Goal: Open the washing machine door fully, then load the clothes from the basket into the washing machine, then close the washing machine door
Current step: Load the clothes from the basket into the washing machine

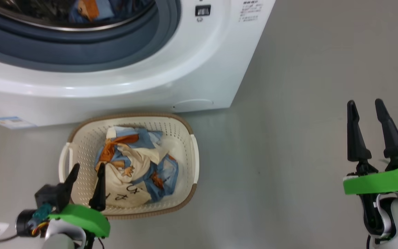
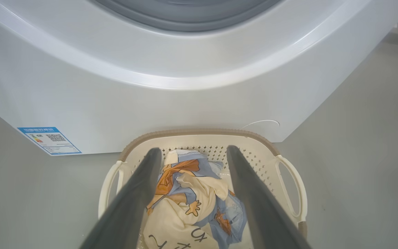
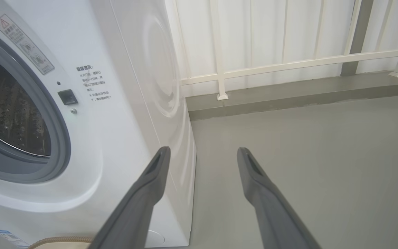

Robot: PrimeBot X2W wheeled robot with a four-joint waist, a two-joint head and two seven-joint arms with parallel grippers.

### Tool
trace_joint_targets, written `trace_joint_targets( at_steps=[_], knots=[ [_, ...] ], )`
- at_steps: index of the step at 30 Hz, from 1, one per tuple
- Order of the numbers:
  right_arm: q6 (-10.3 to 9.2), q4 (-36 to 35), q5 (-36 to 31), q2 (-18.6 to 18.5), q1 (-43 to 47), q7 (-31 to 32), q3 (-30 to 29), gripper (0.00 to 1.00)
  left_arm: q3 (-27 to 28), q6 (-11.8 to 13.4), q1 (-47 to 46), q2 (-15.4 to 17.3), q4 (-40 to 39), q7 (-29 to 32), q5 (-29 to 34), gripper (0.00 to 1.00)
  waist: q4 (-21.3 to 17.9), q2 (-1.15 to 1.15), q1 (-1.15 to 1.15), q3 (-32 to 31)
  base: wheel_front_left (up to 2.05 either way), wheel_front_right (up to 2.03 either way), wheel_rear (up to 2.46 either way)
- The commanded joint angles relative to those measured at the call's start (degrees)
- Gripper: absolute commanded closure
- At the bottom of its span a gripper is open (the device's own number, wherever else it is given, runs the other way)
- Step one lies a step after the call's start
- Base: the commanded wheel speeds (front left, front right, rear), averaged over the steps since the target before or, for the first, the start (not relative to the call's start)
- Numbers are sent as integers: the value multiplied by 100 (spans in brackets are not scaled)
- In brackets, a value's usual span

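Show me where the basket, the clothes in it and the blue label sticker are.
the basket (image 1: 130, 115): head view, on its brown woven rim.
the clothes (image 1: 133, 166): head view, on the cream cloth.
the blue label sticker (image 2: 48, 140): left wrist view, on its centre.

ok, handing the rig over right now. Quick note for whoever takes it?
Left hand: open, empty, poised over the near left of the basket, pointing at the clothes.
Right hand: open, empty, off to the right over bare floor.
Basket sits on the floor just in front of the washing machine.
Done: washer opening uncovered; one blue-and-orange piece lies in the drum.
Left: grab the bundle, load it, close the door.
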Motion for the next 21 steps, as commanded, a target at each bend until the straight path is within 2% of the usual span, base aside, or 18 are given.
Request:
trace_joint_targets(
  at_steps=[1,13,21],
  knots=[
    [25,-161,2,-33,-152,-45,132,0,64,3,-217,161,128,-37,-77,0,-65,0,-1,503,0,0,0],
    [25,-233,69,107,-684,-45,155,0,-801,3,-1871,512,2281,109,-266,0,-229,0,-1,1367,0,0,0],
    [25,-262,90,149,-880,-45,191,0,-1539,3,-2641,717,3160,473,-403,0,-377,0,-1,1787,0,0,0]
  ],
)
